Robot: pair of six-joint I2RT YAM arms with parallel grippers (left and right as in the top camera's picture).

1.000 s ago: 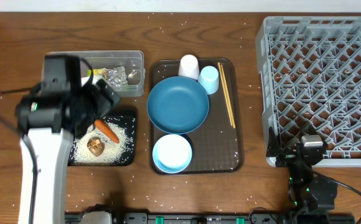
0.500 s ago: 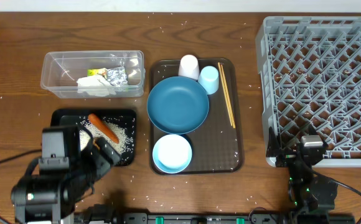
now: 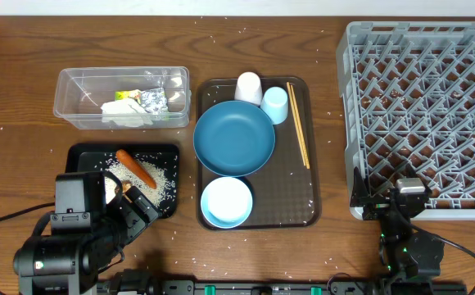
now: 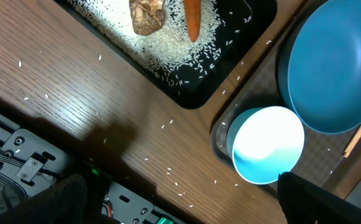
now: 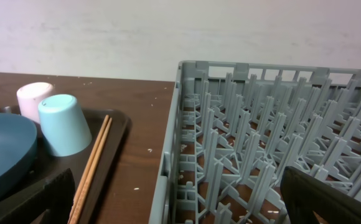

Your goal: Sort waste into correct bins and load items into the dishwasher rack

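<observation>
Plate (image 3: 234, 138), bowl (image 3: 226, 201), two cups and chopsticks (image 3: 297, 124) all sit on the brown tray (image 3: 291, 197), nothing in the rack (image 3: 426, 115) yet

Rubbish looks sorted to me: carrot (image 3: 135, 168), food lump (image 4: 147, 15) and rice (image 3: 162, 176) are in the black tray (image 3: 82, 152), while tissue (image 3: 127, 116), foil (image 3: 156, 102) and wrapper (image 3: 125, 95) are in the clear tub (image 3: 74, 82) at far left. So dishes are next, I'd guess. The right gripper (image 3: 389, 201) hangs at the rack's near left corner, jaws wide and empty. The chopsticks lie to its left and farther away, long axis running near to far along the tray's right side, with the white cup (image 3: 249, 87) and blue cup (image 3: 275, 104) upside down beside their far end. That arm is closer to them. The left gripper (image 3: 131, 211), also wide open with nothing in it, is over the black tray's near edge, and the bowl is just to its right.
</observation>
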